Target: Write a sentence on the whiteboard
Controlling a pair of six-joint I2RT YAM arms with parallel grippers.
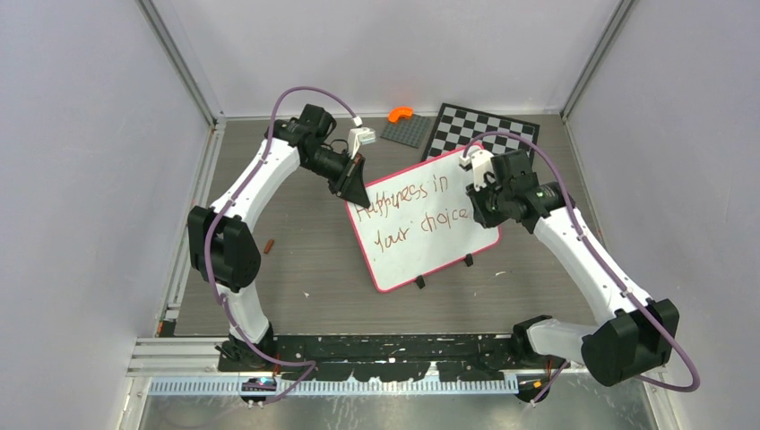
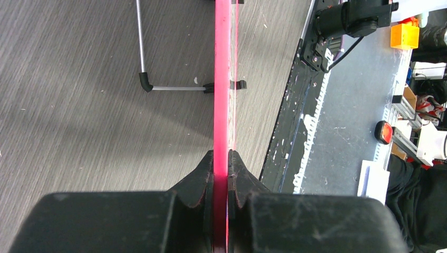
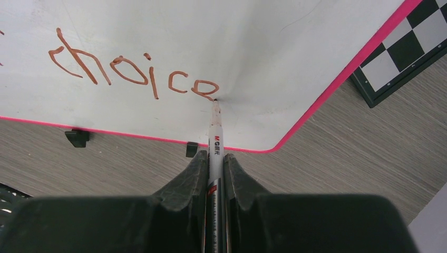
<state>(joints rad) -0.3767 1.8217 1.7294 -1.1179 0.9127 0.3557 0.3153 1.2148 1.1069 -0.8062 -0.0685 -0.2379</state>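
Note:
The whiteboard (image 1: 421,237), white with a pink frame, lies tilted in mid-table. The sentence (image 1: 410,204) on it reads "Happiness in" over "your choice" in red-brown marker. My left gripper (image 1: 352,186) is shut on the board's far left corner; the left wrist view shows the pink edge (image 2: 222,79) clamped between the jaws at the gripper (image 2: 222,158). My right gripper (image 1: 478,199) is shut on a white marker (image 3: 215,137), gripper (image 3: 214,157). The marker's tip touches the board just right of the last "e" of "choice" (image 3: 134,71).
A black-and-white chessboard (image 1: 484,130) lies behind the whiteboard, also in the right wrist view (image 3: 408,50). A grey plate (image 1: 406,131) with an orange piece (image 1: 400,114) sits at the back. A small brown bit (image 1: 271,244) lies at the left. Black clip feet (image 3: 77,137) line the board's near edge.

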